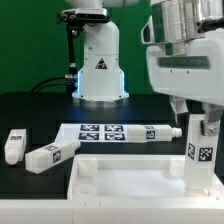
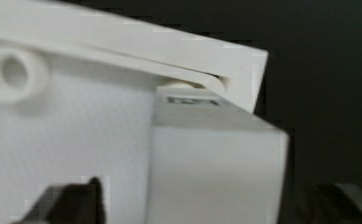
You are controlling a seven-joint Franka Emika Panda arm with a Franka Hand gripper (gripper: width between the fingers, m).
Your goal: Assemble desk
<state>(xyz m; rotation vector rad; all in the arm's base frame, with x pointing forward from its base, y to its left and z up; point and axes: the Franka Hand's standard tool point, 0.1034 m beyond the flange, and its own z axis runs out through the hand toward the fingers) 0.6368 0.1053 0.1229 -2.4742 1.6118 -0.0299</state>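
Note:
The white desk top [image 1: 120, 185] lies at the front of the table, rim up. In the exterior view, one white leg [image 1: 203, 150] with a black-and-white tag stands upright in its near right corner. My gripper [image 1: 197, 120] hangs over this leg's upper end. In the wrist view the leg [image 2: 213, 150] runs between my two dark fingertips [image 2: 75, 203], with a gap on each side. So the gripper [image 2: 210, 205] is open and holds nothing. A round corner socket [image 2: 13, 72] of the top shows beside the leg.
Two loose legs [image 1: 13, 145] [image 1: 52, 153] lie at the exterior view's left. A third leg [image 1: 155, 131] rests on the marker board [image 1: 95, 131] behind the top. The white robot base [image 1: 100, 70] stands at the back.

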